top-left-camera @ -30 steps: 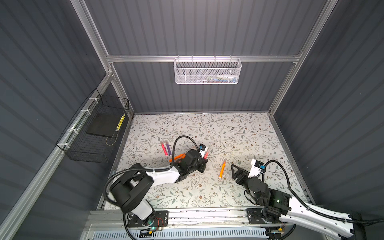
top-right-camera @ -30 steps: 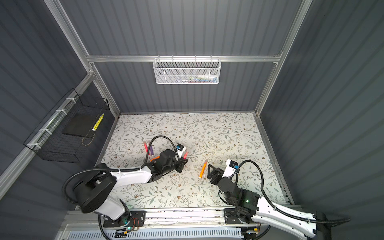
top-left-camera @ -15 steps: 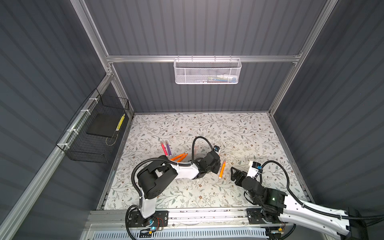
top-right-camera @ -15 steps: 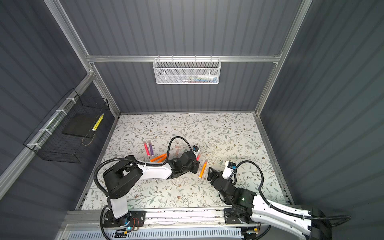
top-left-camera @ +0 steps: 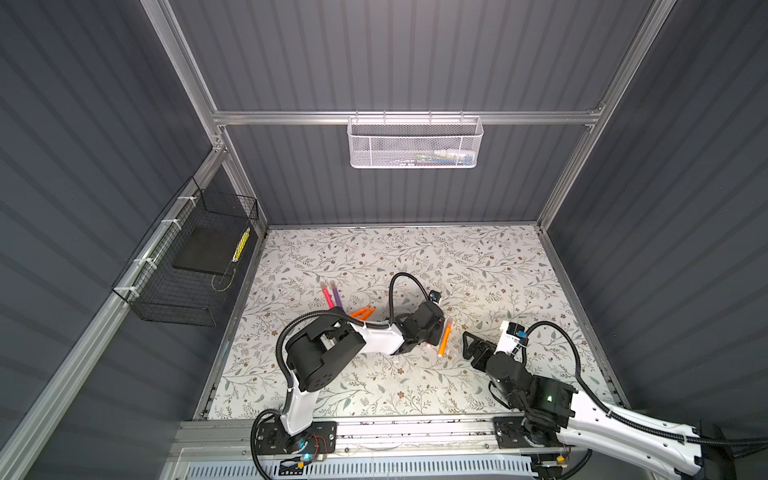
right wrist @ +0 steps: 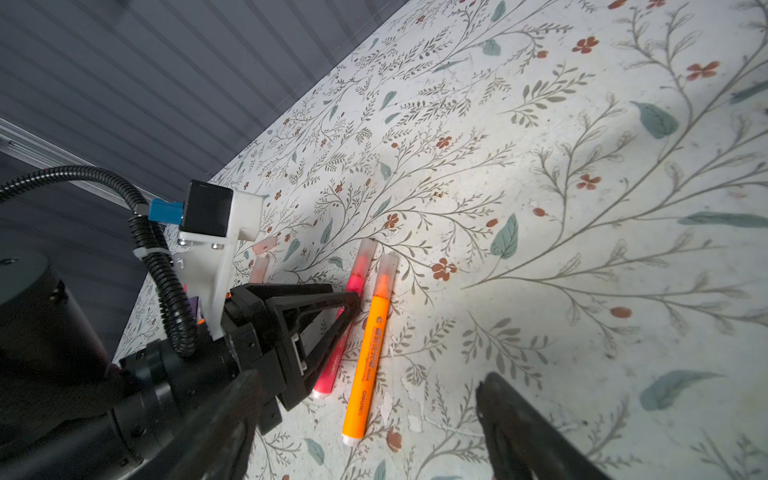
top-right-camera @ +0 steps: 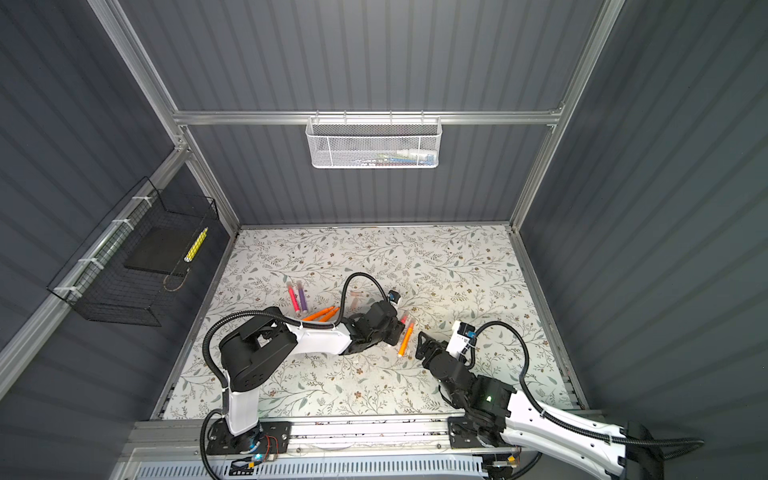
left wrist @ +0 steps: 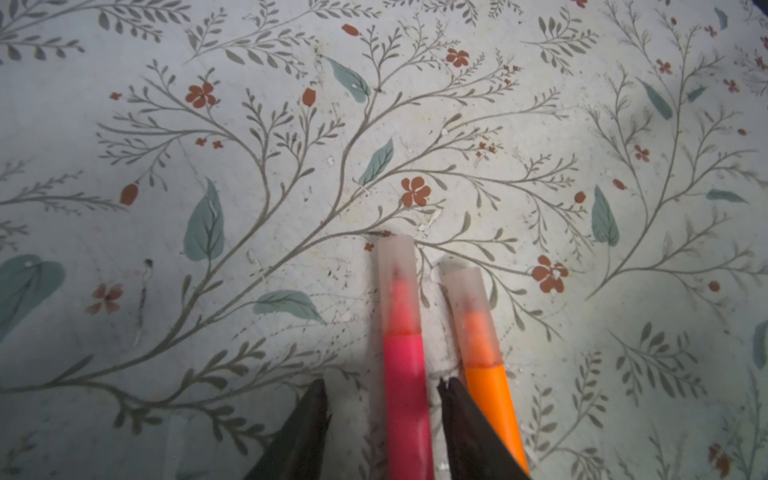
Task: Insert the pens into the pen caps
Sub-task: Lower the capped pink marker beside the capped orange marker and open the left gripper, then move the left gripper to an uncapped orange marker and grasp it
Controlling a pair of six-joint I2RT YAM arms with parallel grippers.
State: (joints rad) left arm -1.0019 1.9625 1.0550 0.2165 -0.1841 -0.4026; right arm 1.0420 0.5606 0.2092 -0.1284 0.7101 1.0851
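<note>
At mid-table, left fingers straddle the capped pink pen, parted; right fingers spread wide, empty.

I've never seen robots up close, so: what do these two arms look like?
The left arm and right arm match: white shells between black joints, each trailed by a ribbed black cable. The jaws are black, open-framed triangles. Each wrist carries a black camera cube on a white bracket with a blue plug. A green light glows on the right arm.

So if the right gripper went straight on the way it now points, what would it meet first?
Probably the capped orange pen, lying just ahead of the right gripper and its open jaws; height is hard to judge.
</note>
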